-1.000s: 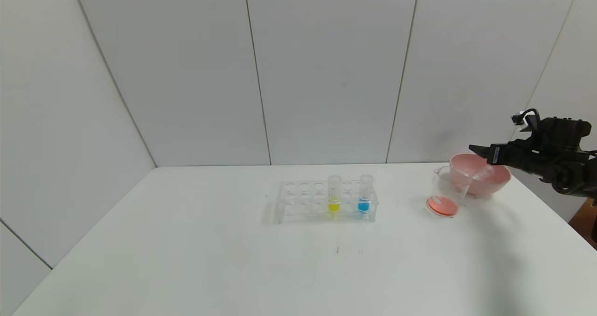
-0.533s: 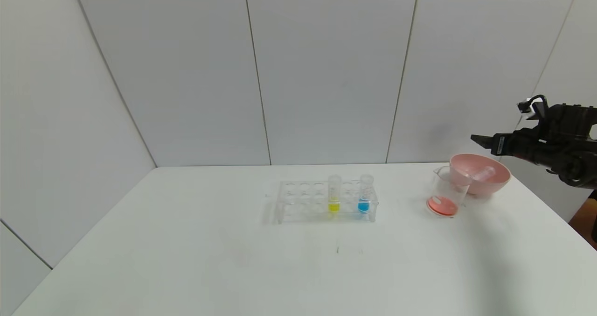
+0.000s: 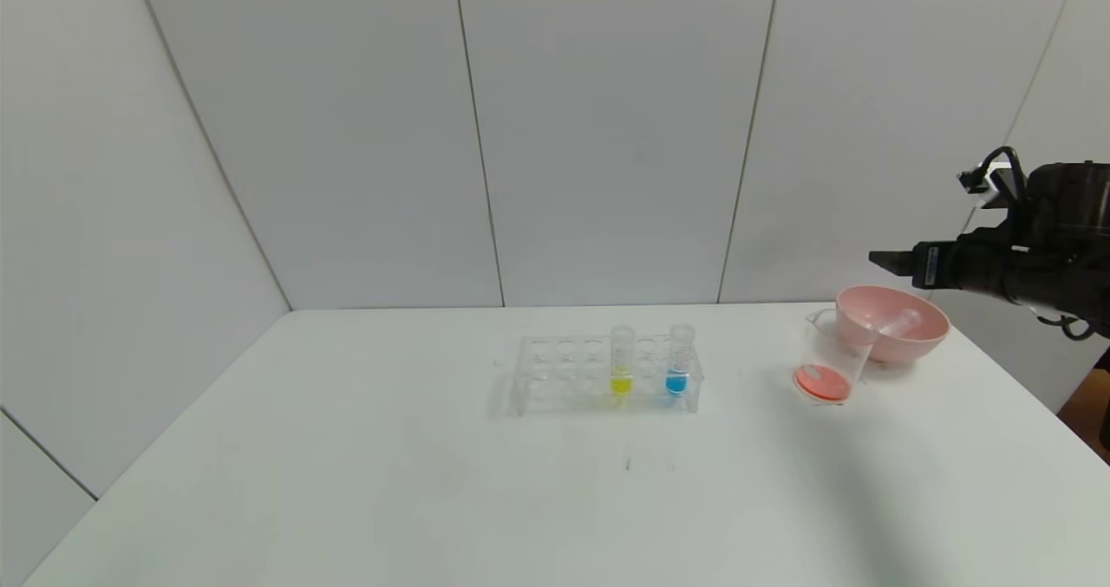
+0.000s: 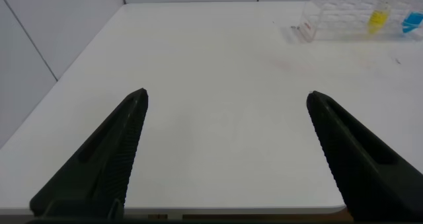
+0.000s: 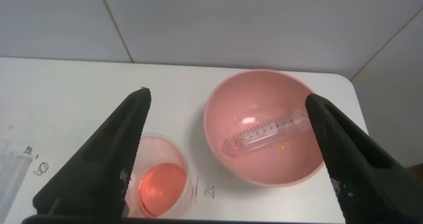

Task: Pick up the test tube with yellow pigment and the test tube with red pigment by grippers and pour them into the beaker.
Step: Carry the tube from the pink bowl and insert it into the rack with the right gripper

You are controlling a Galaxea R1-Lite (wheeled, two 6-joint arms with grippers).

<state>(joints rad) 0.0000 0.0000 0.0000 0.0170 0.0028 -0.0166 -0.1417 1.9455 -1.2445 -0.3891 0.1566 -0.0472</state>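
Observation:
The test tube with yellow pigment (image 3: 621,363) stands upright in a clear rack (image 3: 564,375) at mid table; it also shows in the left wrist view (image 4: 378,18). The beaker (image 3: 831,366) holds red-orange liquid at its bottom (image 5: 158,184). A clear tube with no liquid (image 5: 268,133) lies on its side in the pink bowl (image 3: 928,331). My right gripper (image 3: 878,259) (image 5: 226,95) is open and empty, hovering above the bowl and beaker. My left gripper (image 4: 226,93) is open and empty over the table's near left part, out of the head view.
A tube with blue liquid (image 3: 678,361) stands in the rack right of the yellow one. The pink bowl (image 5: 264,171) stands just apart from the beaker, behind it to the right, near the table's right edge. Wall panels rise behind the table.
My right gripper has risen from just over the bowl's rim to higher above it, still open. The tube stays lying in the bowl. Rack and beaker have not moved.

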